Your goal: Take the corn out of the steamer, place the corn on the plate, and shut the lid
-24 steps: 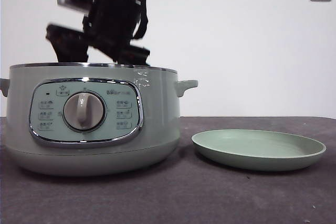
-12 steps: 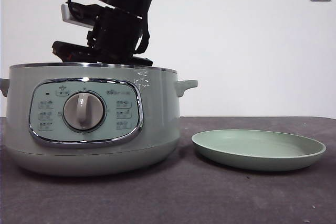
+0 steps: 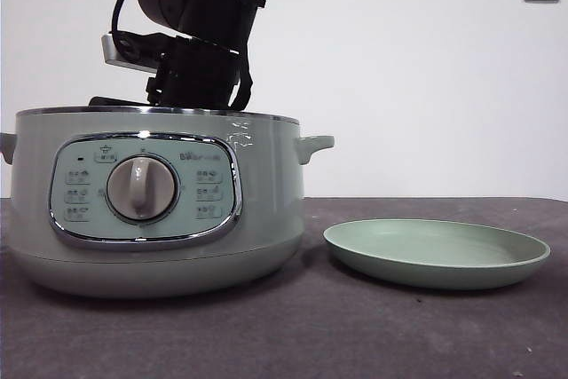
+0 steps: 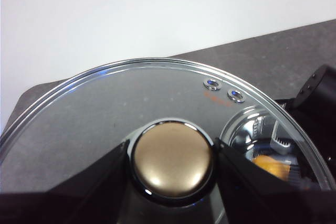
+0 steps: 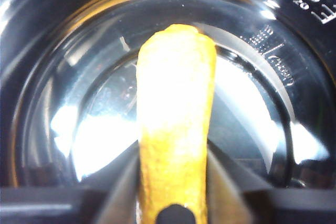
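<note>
Corn point(image 5: 176, 124) inside steamer point(image 3: 160, 210), front-hidden

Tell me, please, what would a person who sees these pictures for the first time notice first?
Probably the big grey-green steamer filling the near left of the table, with a dark arm reaching down into it from above. Inside the pot, the right gripper is shut on the yellow corn. The left gripper holds the glass lid by its knob, off the pot, and the pale green plate sits bare to the steamer's right.
</note>
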Motion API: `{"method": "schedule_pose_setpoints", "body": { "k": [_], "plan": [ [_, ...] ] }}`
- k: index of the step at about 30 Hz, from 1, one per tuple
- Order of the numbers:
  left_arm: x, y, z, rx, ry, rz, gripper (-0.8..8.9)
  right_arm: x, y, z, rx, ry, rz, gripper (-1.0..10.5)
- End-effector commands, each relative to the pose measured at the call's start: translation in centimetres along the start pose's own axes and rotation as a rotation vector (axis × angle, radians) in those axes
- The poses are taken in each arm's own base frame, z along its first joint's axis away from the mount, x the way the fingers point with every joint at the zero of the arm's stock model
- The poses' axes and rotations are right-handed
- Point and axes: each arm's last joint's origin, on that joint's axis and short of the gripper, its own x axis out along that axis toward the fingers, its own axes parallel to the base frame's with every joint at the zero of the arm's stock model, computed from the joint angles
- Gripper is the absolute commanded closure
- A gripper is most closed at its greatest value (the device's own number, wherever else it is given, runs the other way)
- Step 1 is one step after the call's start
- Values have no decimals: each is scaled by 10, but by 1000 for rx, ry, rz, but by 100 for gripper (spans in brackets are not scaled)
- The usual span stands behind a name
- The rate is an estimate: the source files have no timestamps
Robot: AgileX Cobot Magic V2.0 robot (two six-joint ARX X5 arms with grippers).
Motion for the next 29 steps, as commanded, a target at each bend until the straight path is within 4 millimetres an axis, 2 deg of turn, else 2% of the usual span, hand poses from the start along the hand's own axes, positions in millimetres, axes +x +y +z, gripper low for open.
{"method": "schedule_pose_setpoints", "body": {
  "k": [1,5,10,15,18,23,29],
  "plan": [
    [-7,3,6,-20,-64,11,822,0,1,1,6,-8,-3,962],
    [-7,3,7,-22,-69,11,822,-29,-2,6,8,-65,-46,959],
    [-4,2,9,-25,-75,9,822,-92,-10,6,28,-143,-111,959],
    [6,-2,13,-20,-63,1,822,-159,-24,-9,65,-191,-137,959],
    [14,-7,16,-19,-64,-37,822,-189,-32,-25,93,-167,-152,959],
    [27,-17,22,-30,-64,-173,822,-216,-52,-47,198,-115,-180,959],
    [43,-27,26,-56,-39,-292,822,-216,-86,-76,376,77,-202,959]
  ]
}}
